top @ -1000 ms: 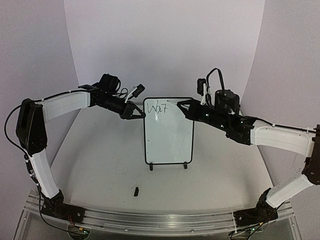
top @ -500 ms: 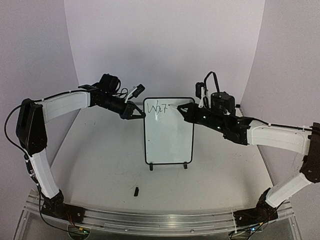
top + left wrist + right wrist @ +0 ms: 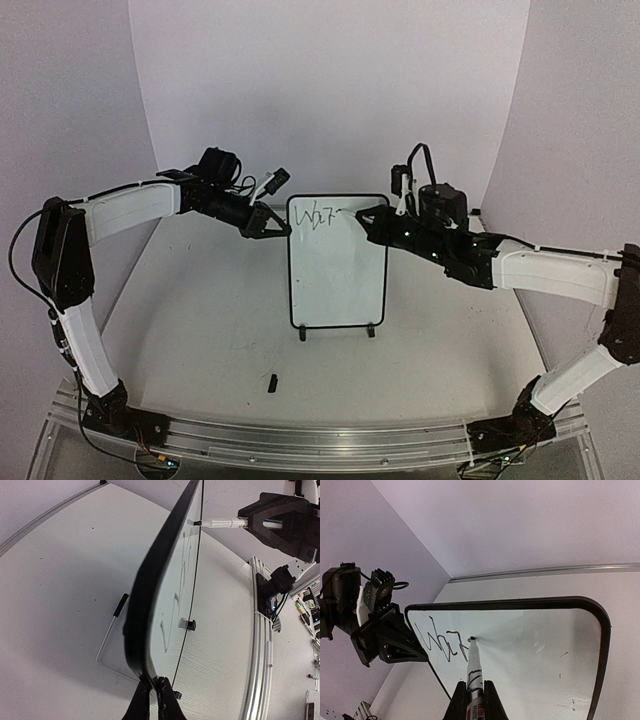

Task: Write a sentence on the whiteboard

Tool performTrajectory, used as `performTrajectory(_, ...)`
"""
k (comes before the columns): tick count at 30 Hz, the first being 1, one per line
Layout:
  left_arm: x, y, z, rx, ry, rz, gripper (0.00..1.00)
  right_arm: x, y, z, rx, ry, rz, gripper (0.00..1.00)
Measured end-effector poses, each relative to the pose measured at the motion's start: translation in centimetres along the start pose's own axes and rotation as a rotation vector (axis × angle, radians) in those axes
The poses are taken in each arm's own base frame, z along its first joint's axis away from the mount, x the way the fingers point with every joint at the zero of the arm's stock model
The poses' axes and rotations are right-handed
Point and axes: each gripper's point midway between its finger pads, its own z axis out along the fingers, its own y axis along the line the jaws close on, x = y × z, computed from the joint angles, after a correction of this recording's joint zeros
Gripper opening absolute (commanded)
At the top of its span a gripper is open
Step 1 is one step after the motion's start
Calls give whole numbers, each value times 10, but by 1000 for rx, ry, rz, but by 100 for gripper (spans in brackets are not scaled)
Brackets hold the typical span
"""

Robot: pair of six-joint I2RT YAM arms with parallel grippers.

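The whiteboard (image 3: 337, 270) stands upright on two black feet mid-table. Its top left carries dark handwritten letters (image 3: 322, 215), roughly "War", the start of the sentence; they also show in the right wrist view (image 3: 440, 642). My left gripper (image 3: 268, 222) is shut on the board's left edge (image 3: 150, 630), fingertips pinching the black frame. My right gripper (image 3: 372, 222) is shut on a white marker (image 3: 473, 672), its tip touching the board (image 3: 535, 650) just right of the last letter. The marker also shows in the left wrist view (image 3: 220, 523).
A small black marker cap (image 3: 272, 381) lies on the table in front of the board. Curved white walls enclose the table (image 3: 200, 320). An aluminium rail (image 3: 300, 435) runs along the near edge.
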Motion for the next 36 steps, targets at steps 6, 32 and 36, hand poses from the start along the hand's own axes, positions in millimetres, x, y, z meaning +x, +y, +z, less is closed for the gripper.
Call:
performTrajectory(6, 0, 0, 0, 0, 0, 0, 0, 4, -2, -1, 3, 9, 6, 0)
performTrajectory(32, 0, 0, 0, -5, 0, 1, 0, 11, -6, -3, -7, 1, 37, 0)
performTrajectory(36, 0, 0, 0, -6, 1, 1, 0, 7, -7, -3, 1, -17, 38, 0)
